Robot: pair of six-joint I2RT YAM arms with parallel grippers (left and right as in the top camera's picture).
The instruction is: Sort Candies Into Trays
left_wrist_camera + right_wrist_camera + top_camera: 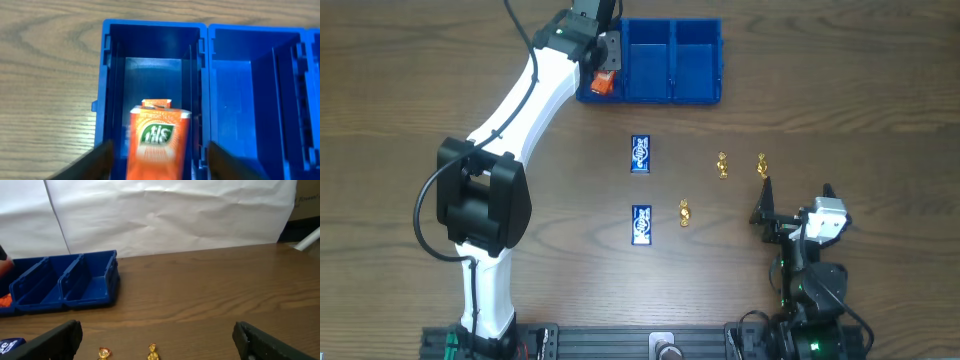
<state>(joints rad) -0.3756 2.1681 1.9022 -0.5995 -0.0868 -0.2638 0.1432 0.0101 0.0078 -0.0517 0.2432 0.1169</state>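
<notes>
Left wrist view: left jaws spread clear of orange candy box (159, 145) over blue tray (107, 75); right jaws open

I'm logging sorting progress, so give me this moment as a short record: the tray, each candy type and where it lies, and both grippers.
tray: blue tray at the far side of the table, compartments side by side
orange box: orange box in the tray's left end compartment
left gripper: left gripper open, fingers either side of the box, not touching it
blue packs: two blue packs on the table
gold candies: three gold candies on the table
right gripper: right gripper open, holding nothing
</notes>
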